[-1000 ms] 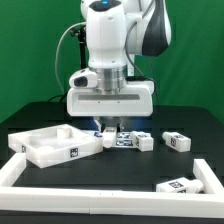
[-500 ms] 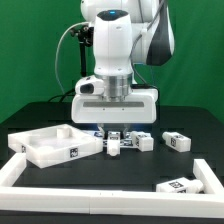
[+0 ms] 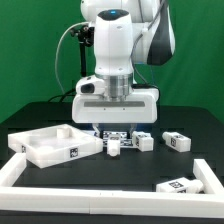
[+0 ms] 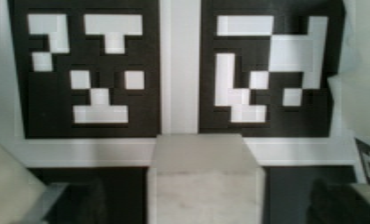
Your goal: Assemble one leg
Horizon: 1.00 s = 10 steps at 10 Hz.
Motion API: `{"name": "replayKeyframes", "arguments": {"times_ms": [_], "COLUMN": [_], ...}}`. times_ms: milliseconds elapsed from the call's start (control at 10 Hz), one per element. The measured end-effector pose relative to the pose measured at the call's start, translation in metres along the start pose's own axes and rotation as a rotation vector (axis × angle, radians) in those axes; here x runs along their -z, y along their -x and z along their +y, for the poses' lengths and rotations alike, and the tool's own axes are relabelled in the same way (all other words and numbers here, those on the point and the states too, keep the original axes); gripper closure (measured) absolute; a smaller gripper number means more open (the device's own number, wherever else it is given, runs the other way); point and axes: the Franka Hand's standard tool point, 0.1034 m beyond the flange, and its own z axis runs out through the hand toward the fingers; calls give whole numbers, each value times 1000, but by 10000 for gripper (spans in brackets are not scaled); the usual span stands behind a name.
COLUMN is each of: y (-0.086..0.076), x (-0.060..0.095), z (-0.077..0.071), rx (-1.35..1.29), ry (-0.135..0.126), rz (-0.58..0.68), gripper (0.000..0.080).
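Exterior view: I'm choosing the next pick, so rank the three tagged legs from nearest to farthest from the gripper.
1. Centre leg, directly under the gripper.
2. Right leg, on the exterior view's right.
3. Front leg, nearest the camera, right side.

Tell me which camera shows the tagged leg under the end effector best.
The exterior view: the wrist view shows only part of the leg, at the bottom of the frame. The exterior view shows its place on the table, and the end effector leaves it in plain view.
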Motion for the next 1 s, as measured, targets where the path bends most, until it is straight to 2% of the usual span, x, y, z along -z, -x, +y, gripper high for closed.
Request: {"name": "replayKeyframes", "arguments": {"times_ms": [100, 200, 300, 400, 800, 900, 1000], "y": [-14, -34, -52, -59, -58, -72, -101], "x": [25, 42, 47, 44, 43, 54, 63], "z": [-14, -26, -34, -35, -35, -44, -53], "rx": [-34, -75, -102, -100, -109, -186, -251], "ry": [-21, -32, -33, -31, -32, -45, -54], "rz": [-5, 10, 27, 38, 29, -9, -8], "gripper": [172, 172, 154, 151, 151, 151, 151]}}
